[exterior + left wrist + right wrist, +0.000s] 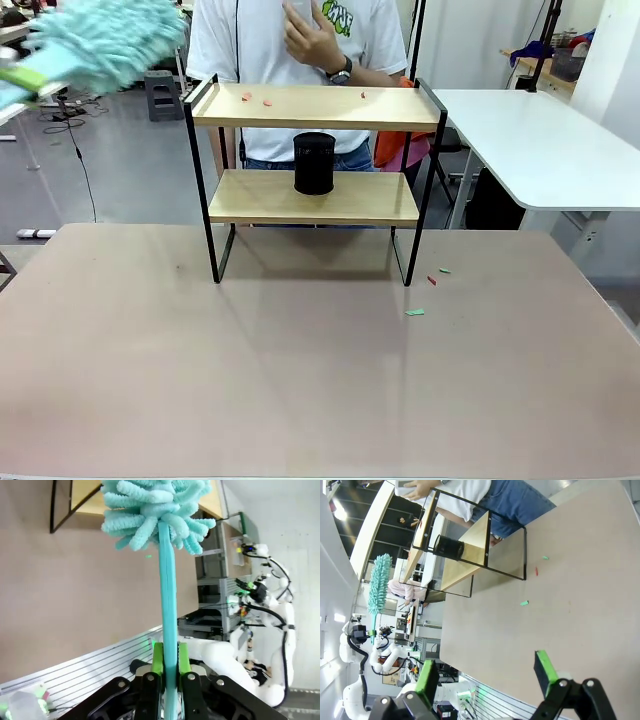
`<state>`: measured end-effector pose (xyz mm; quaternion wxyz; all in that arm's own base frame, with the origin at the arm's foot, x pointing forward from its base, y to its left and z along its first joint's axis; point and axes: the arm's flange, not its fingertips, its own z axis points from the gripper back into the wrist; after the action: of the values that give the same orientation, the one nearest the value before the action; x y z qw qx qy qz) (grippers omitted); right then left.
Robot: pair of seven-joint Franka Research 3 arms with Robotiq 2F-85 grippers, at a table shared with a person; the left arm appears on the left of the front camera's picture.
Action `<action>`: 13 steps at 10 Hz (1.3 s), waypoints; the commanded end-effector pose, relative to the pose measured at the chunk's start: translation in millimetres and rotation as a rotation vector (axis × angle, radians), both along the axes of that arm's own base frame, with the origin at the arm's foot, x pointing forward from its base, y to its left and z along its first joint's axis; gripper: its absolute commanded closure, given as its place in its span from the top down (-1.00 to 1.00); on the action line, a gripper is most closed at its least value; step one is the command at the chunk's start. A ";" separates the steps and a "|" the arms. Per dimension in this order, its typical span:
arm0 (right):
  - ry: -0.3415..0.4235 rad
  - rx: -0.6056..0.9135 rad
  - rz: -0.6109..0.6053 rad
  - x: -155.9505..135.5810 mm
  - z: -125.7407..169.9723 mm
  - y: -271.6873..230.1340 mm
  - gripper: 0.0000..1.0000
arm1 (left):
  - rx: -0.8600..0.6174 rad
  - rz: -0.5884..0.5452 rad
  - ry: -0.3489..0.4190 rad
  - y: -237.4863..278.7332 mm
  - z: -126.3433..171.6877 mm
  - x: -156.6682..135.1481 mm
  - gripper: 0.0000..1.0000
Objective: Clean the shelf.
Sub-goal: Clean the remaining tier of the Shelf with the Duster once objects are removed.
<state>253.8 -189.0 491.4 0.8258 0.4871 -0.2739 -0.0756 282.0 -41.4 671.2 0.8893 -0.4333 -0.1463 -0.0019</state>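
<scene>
The shelf (310,108) stands at the table's far middle, with small red bits (267,100) on its top board and a black cup (314,163) on the lower one. High at the far left, my left gripper (22,85) is shut on the handle of a fluffy teal duster (110,45), held well clear of the shelf. The left wrist view shows the gripper (170,672) clamped on the handle below the duster head (155,510). My right gripper (486,672) is open and holds nothing, far from the shelf (470,560) and cup (449,547).
A person stands behind the shelf with one hand (315,40) raised at chest height. A green scrap (414,312), a red scrap (431,280) and another green scrap (444,270) lie on the table by the shelf's right front leg. A white table (540,150) stands at the back right.
</scene>
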 end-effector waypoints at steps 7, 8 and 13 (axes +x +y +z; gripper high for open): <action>-0.032 0.004 0.002 2.4 2.0 -0.4 1.00 | 0.158 0.084 -0.049 -41.5 25.5 12.0 -0.74; -0.032 0.004 0.002 2.4 2.0 -0.4 1.00 | 0.196 0.089 -0.016 -59.7 29.5 29.4 -0.74; -0.032 0.004 0.002 2.4 2.0 -0.4 1.00 | 0.347 0.074 0.058 -118.8 28.2 88.8 -0.74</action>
<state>253.8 -189.2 491.2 0.8259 0.4871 -0.2738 -0.0761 364.9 -156.2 686.5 0.9495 -0.2826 -0.1366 0.0034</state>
